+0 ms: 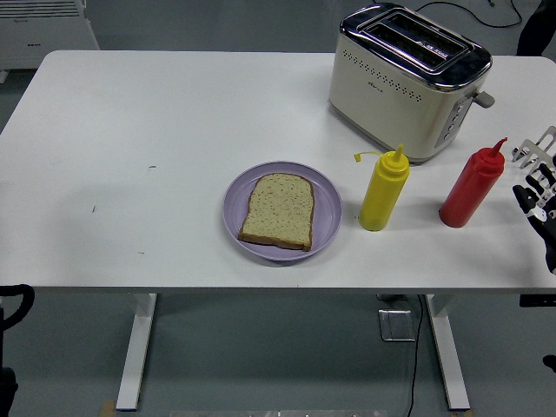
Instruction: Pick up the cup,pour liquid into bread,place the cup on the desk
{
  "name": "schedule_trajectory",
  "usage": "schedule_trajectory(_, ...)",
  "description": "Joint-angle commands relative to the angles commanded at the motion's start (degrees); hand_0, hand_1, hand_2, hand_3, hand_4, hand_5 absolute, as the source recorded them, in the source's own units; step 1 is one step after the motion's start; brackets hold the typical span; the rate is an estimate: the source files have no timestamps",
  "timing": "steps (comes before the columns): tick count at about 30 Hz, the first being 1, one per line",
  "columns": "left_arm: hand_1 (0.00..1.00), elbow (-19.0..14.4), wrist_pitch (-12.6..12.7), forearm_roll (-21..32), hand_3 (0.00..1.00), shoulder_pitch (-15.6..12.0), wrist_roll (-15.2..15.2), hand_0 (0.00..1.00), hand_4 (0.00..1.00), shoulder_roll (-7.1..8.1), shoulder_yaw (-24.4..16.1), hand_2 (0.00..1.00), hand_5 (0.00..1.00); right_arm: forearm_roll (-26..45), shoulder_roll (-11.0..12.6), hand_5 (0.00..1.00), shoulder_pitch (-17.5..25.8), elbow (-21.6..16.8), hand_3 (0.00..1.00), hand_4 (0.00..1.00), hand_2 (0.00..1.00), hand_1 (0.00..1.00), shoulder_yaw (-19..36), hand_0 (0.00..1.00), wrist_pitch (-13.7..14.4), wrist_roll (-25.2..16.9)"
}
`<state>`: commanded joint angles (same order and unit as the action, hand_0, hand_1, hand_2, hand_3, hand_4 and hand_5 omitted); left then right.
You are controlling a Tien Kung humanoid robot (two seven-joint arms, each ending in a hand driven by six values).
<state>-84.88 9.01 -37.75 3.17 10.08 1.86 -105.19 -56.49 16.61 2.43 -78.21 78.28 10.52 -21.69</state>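
A slice of bread (278, 211) lies on a lilac plate (323, 187) near the table's front middle. A yellow squeeze bottle (384, 190) stands upright just right of the plate, its cap hanging open on a strap. A red squeeze bottle (472, 186) stands upright further right. No cup shows. My right hand (539, 187) is at the right edge, just right of the red bottle, fingers spread and holding nothing. My left arm (12, 304) rests below the table's front edge at the lower left; the hand itself does not show.
A cream and chrome toaster (408, 80) stands at the back right, behind the two bottles. The white table (130, 156) stretches to the left. A white appliance (43, 30) stands on the floor at the top left.
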Motion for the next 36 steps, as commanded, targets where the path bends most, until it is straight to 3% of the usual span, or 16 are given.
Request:
schedule_trajectory(27, 0.735, 0.1, 0.1, -0.2, 0.666, -0.1, -0.1, 0.72, 0.636, -0.18, -0.5, 0.73, 0.998, -1.3, -3.8, 0.286, -10.4, 7.6, 0.998, 0.928, 0.982, 0.902, -9.5, 0.944, 7.5, -1.1)
schedule_trajectory(28, 0.735, 0.1, 0.1, -0.2, 0.666, -0.1, -0.1, 0.72, 0.635, -0.22, -0.6, 0.73, 0.998, -0.9, -4.1, 0.275, -11.0, 8.2, 0.998, 0.917, 0.929, 0.863, -9.9, 0.914, 8.2, -1.2)
schedule_trajectory(33, 0.735, 0.1, 0.1, -0.2, 0.666, 0.0, 0.0, 0.72, 0.635, -0.23, -0.6, 0.73, 0.998, -0.5, -4.8, 0.275, -12.6, 9.6, 0.998, 0.917, 0.929, 0.863, -11.2, 0.914, 10.7, -0.7)
schedule_trajectory(34, 0.735, 0.2, 0.1, -0.2, 0.666, 0.0, 0.0, 0.72, 0.632, -0.23, -0.6, 0.729, 0.998, -0.3, -4.9, 0.244, -12.9, 9.9, 0.938, 0.896, 0.805, 0.797, -11.6, 0.877, 11.3, -0.8)
schedule_trajectory(36, 0.735, 0.2, 0.0, -0.2, 0.666, 0.0, 0.0, 0.72, 0.632, -0.26, -0.7, 0.729, 0.998, 0.5, -5.3, 0.244, -13.5, 10.6, 0.938, 0.896, 0.805, 0.797, -12.4, 0.877, 12.9, -1.1)
